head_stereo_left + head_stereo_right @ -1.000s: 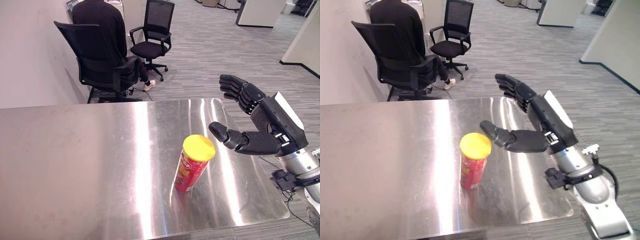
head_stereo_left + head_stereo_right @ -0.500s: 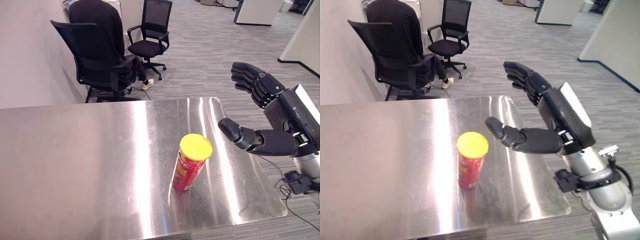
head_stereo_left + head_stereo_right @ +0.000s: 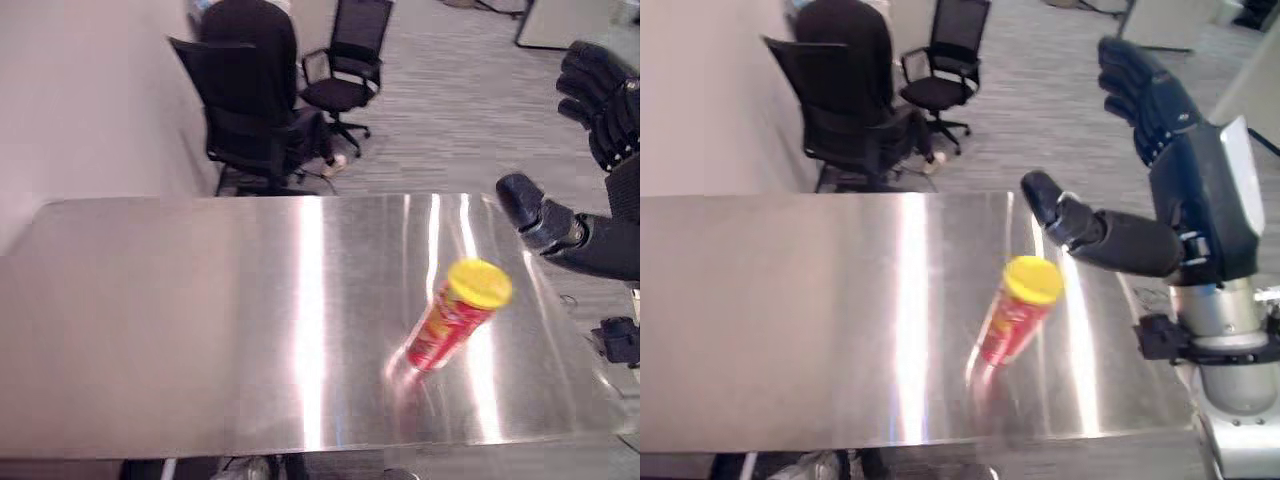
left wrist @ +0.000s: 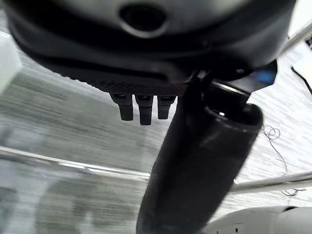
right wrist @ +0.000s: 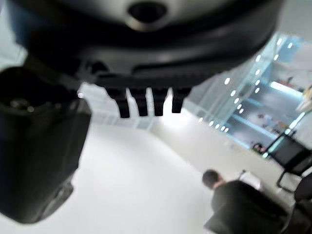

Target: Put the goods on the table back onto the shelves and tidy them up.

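Biggest risk, judging from this moment: a knock from the thumb of the right hand [image 3: 1160, 190] against the yellow lid [image 3: 1032, 279], sending the chip can [image 3: 1015, 310] over and rolling toward the table [image 3: 790, 330] edge below the hand. Cause would be the closing path itself: thumb poised just above and beyond the lid, fingers raised high and well apart from the can, so a reach begun from here meets the top of the can before the body. Tall, narrow, slick-sided and standing on polished metal, so likely to tip or skid at a light sideways touch. Second risk: a grip taken too near the lid, leaving the heavy lower part free to swing out of the palm on the lift. Right hand spread wide, thumb stretched forward away from the fingers, nothing held, nothing touched. Same reading from the right wrist view: short dark fingers [image 5: 146, 102] extended in a row, thumb apart, nothing between them. Left hand [image 4: 195, 161] seen from its own wrist, fingers straight, holding nothing, away from the can. Can resting on the table below the right thumb, toward the palm side, not touching it. Long axis running bottom to lid, appearing tilted in the head views, lid end pointing up and toward the right hand, base planted on the steel farther from it.
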